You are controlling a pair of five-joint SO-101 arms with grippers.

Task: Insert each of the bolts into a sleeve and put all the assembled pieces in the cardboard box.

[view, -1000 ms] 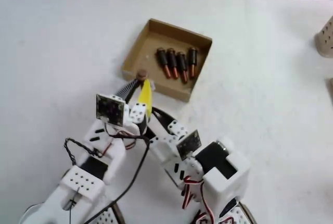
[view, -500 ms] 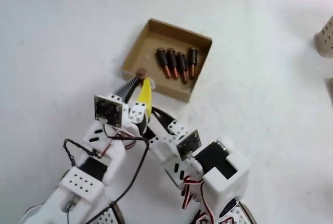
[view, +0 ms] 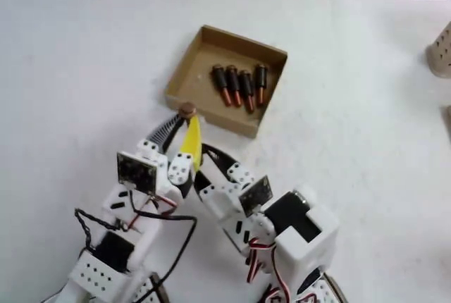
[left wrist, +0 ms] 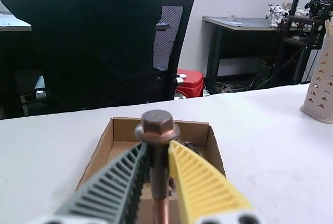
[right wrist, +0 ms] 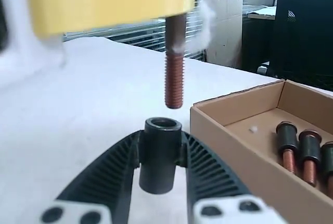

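Bolt (right wrist: 175, 81), clamped upright and thread-down in the left gripper (left wrist: 157, 150) beside the box (view: 184, 63), is hung just above the sleeve (right wrist: 161, 161), which is pinched bore-up by the right gripper (right wrist: 161, 141); the axes are seemingly aligned, threads not yet entered.

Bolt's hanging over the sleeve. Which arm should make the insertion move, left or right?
Left, probably. The left fingers hold the bolt upright, its threaded tip just above the sleeve and its open top, so lowering should seat it. The right fingers clamp the sleeve upright, so that arm is better kept still.
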